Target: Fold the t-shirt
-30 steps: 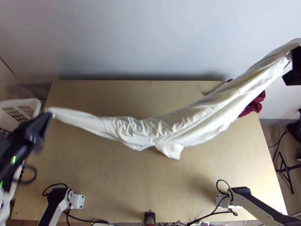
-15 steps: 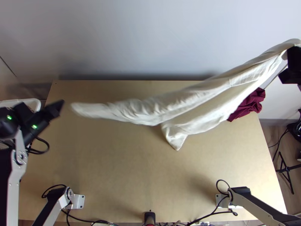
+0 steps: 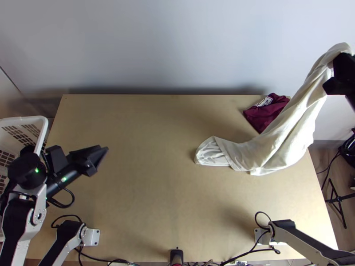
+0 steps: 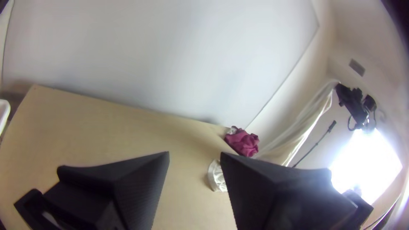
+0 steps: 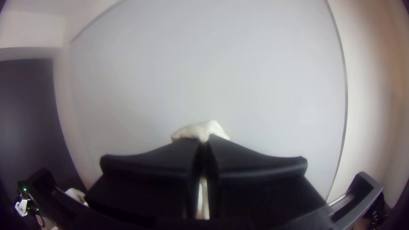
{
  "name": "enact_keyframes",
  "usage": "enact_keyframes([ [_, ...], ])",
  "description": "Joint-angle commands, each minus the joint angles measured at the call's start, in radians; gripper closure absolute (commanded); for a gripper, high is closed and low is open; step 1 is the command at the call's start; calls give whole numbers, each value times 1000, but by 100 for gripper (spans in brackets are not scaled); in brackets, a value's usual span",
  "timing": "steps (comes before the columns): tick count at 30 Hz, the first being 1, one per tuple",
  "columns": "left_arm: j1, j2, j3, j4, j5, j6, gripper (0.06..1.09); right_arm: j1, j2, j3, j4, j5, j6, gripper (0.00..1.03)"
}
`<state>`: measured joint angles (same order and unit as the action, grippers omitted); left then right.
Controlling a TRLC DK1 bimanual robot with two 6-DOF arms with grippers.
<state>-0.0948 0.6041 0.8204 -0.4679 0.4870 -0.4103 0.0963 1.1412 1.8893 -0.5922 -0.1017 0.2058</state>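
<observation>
In the top view my right gripper (image 3: 338, 73) is raised at the right edge, holding one end of the white t-shirt (image 3: 290, 128). The shirt hangs down bunched, its lower end resting on the table right of centre. In the right wrist view the fingers of my right gripper (image 5: 205, 142) are closed on a fold of white cloth (image 5: 200, 130). My left gripper (image 3: 100, 155) is over the table's left part, well apart from the shirt. Seen from the left wrist, my left gripper (image 4: 194, 155) has its fingers wide apart with nothing between them.
A maroon cloth (image 3: 266, 113) lies bunched at the table's far right corner, beside the hanging shirt. A white plastic basket (image 3: 42, 128) stands at the left edge. Bare wooden table (image 3: 146, 186) lies between my left gripper and the shirt.
The shirt's left end has swung right and dropped onto the table, away from my left gripper. My left gripper has moved right over the table. My right gripper has shifted slightly left.
</observation>
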Motion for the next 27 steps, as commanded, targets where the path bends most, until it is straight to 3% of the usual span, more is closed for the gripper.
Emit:
enact_keyframes([
  [1, -283, -13, -24, 17, -110, -8, 47, 13, 9, -13, 5, 5, 6, 100],
  [4, -490, 45, -30, 41, -232, 15, 47, 33, 11, -25, 5, 13, 7, 100],
  [7, -609, 125, -30, 87, -248, 27, 47, 52, 11, -45, 11, 22, 9, 100],
  [12, -714, 292, -13, 183, -266, 70, 47, 83, 11, -75, 23, 50, 12, 100],
  [27, -931, 951, 258, 565, -524, 255, 47, 88, 11, -76, 43, 83, 43, 100],
])
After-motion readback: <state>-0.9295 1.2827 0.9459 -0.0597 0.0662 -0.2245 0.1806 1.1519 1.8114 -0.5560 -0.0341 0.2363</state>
